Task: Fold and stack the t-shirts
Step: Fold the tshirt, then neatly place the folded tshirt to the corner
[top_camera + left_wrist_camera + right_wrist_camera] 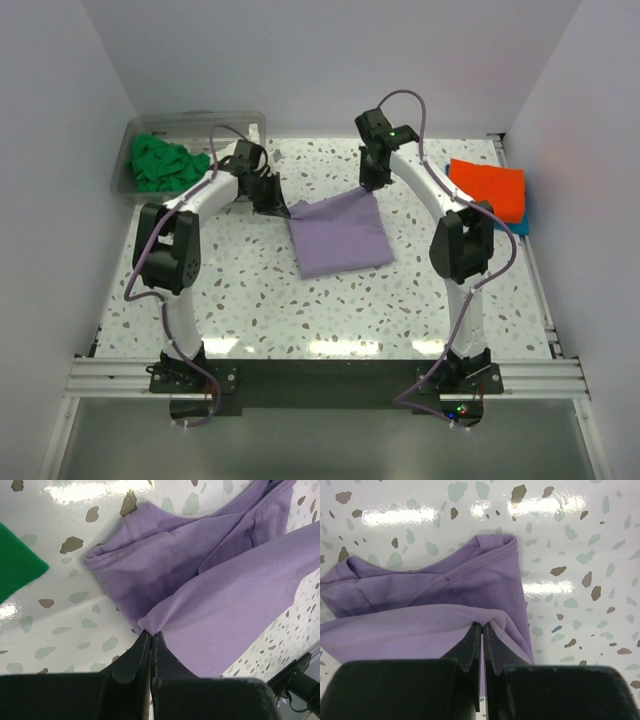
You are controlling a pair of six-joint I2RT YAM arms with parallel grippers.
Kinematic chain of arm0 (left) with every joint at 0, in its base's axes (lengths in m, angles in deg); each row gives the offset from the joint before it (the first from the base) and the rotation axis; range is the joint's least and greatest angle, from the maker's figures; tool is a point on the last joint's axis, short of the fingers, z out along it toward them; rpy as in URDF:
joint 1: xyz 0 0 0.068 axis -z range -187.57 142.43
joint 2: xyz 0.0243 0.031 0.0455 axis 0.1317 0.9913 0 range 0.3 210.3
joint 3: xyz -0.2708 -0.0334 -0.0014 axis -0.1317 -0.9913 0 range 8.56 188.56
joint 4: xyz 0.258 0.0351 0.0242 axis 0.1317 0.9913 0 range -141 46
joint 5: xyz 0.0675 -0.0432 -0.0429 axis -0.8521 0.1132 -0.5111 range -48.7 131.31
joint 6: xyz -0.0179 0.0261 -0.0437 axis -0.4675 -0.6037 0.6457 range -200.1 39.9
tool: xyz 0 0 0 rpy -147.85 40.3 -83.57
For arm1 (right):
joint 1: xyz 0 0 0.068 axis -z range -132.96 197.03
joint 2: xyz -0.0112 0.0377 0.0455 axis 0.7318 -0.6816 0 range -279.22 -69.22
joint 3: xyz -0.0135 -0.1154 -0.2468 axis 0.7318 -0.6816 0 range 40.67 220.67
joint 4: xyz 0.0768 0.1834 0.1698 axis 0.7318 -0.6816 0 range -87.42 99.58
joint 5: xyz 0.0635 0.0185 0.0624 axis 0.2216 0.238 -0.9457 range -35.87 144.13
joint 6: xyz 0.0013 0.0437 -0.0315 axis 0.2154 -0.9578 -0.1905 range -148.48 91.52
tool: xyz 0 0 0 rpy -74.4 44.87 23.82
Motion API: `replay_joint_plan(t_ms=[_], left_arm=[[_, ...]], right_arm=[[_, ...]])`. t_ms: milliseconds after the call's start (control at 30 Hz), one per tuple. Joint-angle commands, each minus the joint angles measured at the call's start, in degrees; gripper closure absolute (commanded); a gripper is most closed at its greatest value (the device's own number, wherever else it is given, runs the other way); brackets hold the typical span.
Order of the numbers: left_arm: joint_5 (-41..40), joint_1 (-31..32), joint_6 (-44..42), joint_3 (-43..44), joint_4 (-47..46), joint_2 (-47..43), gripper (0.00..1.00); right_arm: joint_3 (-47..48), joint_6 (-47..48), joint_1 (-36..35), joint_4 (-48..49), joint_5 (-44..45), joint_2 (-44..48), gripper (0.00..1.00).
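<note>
A lavender purple t-shirt [340, 237] lies partly folded in the middle of the table. My left gripper [283, 208] is shut on its far left corner, pinching a fold of the purple cloth [210, 605] at the fingertips [151, 634]. My right gripper [373, 184] is shut on the far right corner, with the cloth [420, 625] bunched at its fingertips [482, 625]. Both held edges are lifted above the lower layer. A green t-shirt [163, 163] sits crumpled in the tub. An orange t-shirt [489, 187] lies folded at the right, on top of a blue one [523, 224].
A clear plastic tub [190, 128] stands at the far left corner. White walls close in the table on three sides. The orange and blue stack sits against the right edge. A green corner [17, 565] shows at the left of the left wrist view.
</note>
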Motion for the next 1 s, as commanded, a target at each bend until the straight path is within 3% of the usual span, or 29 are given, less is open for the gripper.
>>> replay_joint_plan(t_ms=[0, 167, 233, 267, 400, 500, 767, 967], left_arm=[[-0.58, -1.05, -1.3, 3.01, -2.14, 0.43, 1.0], [-1.02, -1.32, -1.03, 4.5, -3.11, 2.01, 0.98], [-1.64, -1.4, -0.86, 5.03, -3.2, 2.72, 0.75], [-1.73, -1.4, -0.68, 5.38, -3.72, 2.89, 0.6], [-0.85, -1.49, -0.59, 6.88, -5.13, 2.98, 0.4], [1.78, -1.4, -0.42, 7.23, -6.54, 2.37, 0.37], [3.28, -1.4, -1.73, -0.66, -6.45, -2.2, 0.32], [4.95, -1.4, -1.12, -8.67, -9.44, -5.27, 0.31]], right_arm=[[3.23, 1.34, 0.45, 1.57, 2.03, -1.14, 1.0], [4.9, 1.61, 0.63, 1.57, 2.47, -2.73, 1.0], [5.69, 1.7, 0.89, 1.49, 2.38, -3.6, 1.0], [6.05, 1.87, 0.9, 1.66, 1.94, -3.87, 0.87], [8.59, 3.36, 1.6, 1.4, -2.61, -6.24, 0.29], [8.87, 4.33, 1.95, 1.57, -4.82, -6.6, 0.2], [-12.74, 7.49, 7.04, 13.25, -17.63, 4.82, 0.01], [-23.56, 11.45, 11.26, 19.32, -28.0, 10.45, 0.01]])
